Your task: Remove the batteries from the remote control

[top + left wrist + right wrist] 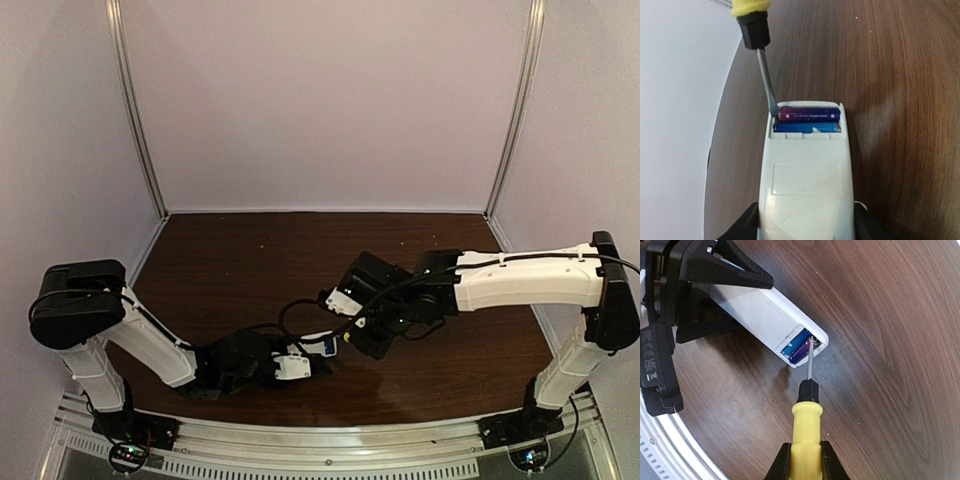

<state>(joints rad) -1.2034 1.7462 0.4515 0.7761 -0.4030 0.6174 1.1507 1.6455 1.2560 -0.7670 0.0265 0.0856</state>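
The white remote control (807, 180) lies back-up on the dark wooden table, and my left gripper (807, 227) is shut on its near end, one black finger on each long side. Its far-end compartment is uncovered and holds two batteries side by side, a purple-blue one (809, 114) and a blue one (805, 127). My right gripper (806, 460) is shut on the yellow handle of a screwdriver (806, 430). The screwdriver's metal tip (774, 112) rests at the left end of the farther battery, inside the compartment. In the top view both grippers meet over the remote control (318, 343) near the front middle.
Pale walls enclose the wooden table (300, 260) on three sides. A metal rail (330, 450) runs along the front edge under the arm bases. The left arm's black wrist and cable (657, 355) sit close beside the remote.
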